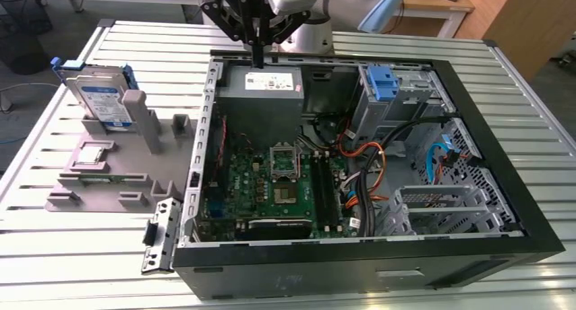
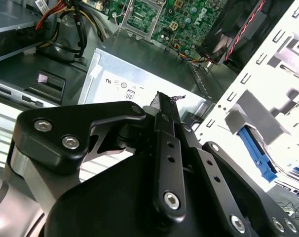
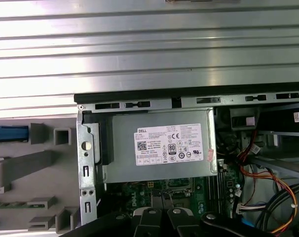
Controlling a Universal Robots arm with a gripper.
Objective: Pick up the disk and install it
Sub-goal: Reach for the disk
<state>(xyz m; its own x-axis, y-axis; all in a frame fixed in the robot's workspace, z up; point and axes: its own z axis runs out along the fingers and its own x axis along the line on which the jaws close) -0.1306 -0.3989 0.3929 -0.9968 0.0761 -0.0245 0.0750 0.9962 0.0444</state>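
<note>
Exterior view: the disk [image 1: 101, 98] is stood upright in a grey holder [image 1: 117, 172] on the bench [image 1: 54, 263], well apart from the gripper [image 1: 258, 62]. The jaws are closed and empty above the power supply [image 1: 261, 87].
Second wrist view: the jaws are seen pressed together.
Pick-up is judged not yet begun; a grasp requires opened jaws.

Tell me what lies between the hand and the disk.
In the exterior view, the hand hangs over the power supply; between it and the disk lie the case's metal side wall and a bare strip of slatted table.

On the exterior view's left of PC case [image 1: 360, 273], disk [image 1: 101, 102] stands in rack [image 1: 108, 185].
</note>
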